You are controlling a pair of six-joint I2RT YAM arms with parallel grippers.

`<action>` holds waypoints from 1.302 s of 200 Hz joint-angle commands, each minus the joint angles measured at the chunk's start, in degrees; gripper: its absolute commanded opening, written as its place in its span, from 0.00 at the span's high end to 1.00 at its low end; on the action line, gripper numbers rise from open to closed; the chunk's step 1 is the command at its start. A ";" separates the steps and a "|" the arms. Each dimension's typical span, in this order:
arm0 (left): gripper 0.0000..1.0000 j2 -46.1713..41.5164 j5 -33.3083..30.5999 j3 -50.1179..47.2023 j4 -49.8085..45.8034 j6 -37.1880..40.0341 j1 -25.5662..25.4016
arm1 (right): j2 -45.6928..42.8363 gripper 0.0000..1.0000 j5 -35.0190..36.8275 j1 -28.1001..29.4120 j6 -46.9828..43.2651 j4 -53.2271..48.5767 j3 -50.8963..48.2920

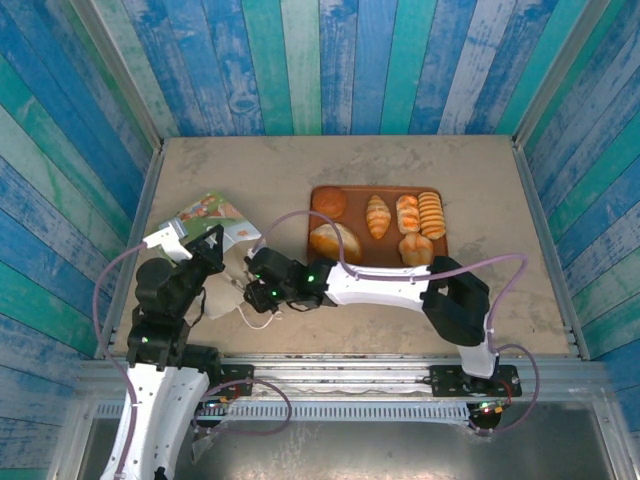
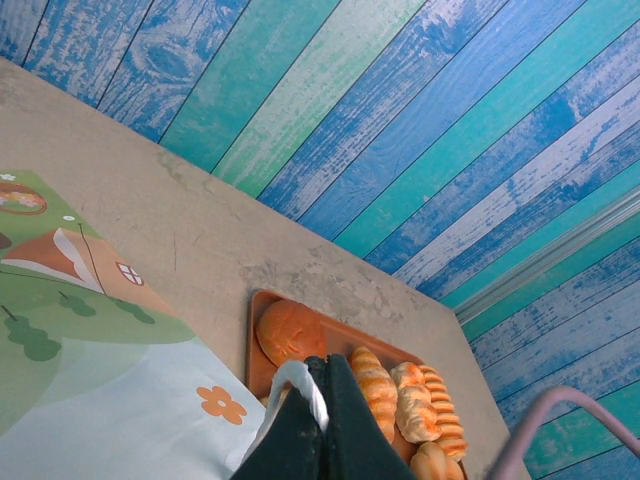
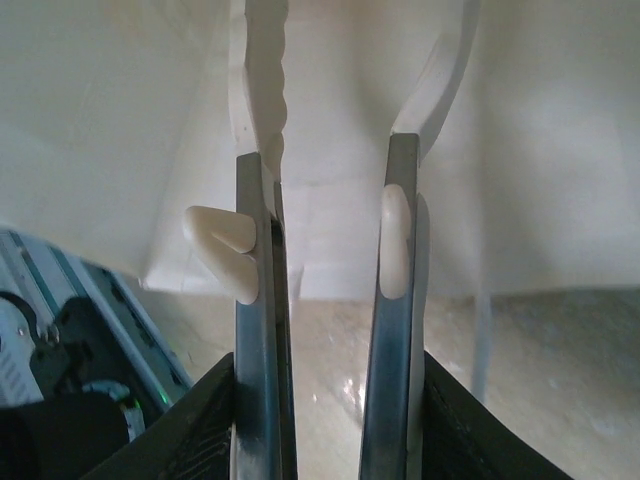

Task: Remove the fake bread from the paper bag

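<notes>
The white paper bag [image 1: 212, 215] lies on its side at the table's left, its green-and-orange print [image 2: 90, 370] facing up. My left gripper [image 1: 212, 244] [image 2: 328, 366] is shut on the bag's paper edge, holding it up. My right gripper [image 1: 250, 288] [image 3: 335, 150] is at the bag's mouth, pointing into the white paper interior [image 3: 330, 120]. Its jaws stand open with nothing between them. The fake bread lies on the brown tray [image 1: 443, 256]: a round bun [image 1: 331, 201] [image 2: 290, 330], an oval loaf [image 1: 335, 241], a croissant [image 1: 378, 215] [image 2: 375, 385] and striped rolls [image 1: 431, 213].
Blue and green plank walls [image 1: 330, 60] enclose the beige table [image 1: 480, 170] at the back and sides. The right arm [image 1: 400, 285] stretches across the table's front from right to left. A metal rail [image 1: 350, 370] runs along the near edge.
</notes>
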 commanded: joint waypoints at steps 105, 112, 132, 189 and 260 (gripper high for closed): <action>1.00 0.45 0.13 1.74 0.21 1.15 -0.18 | 13.41 0.53 -9.33 -4.66 18.04 12.45 13.06; 1.00 0.45 0.20 1.67 0.21 1.14 -0.20 | 14.01 0.53 -9.42 -4.70 18.22 12.03 14.05; 1.00 0.45 0.35 1.65 0.08 1.11 -0.19 | 15.15 0.53 -9.25 -4.74 18.68 11.88 15.34; 1.00 0.36 1.00 1.58 -0.12 0.94 -0.20 | 15.88 0.60 -9.19 -4.70 18.79 12.06 16.02; 1.00 0.50 3.47 1.56 0.05 0.99 -0.20 | 18.91 0.51 -8.60 -5.71 20.77 12.14 19.44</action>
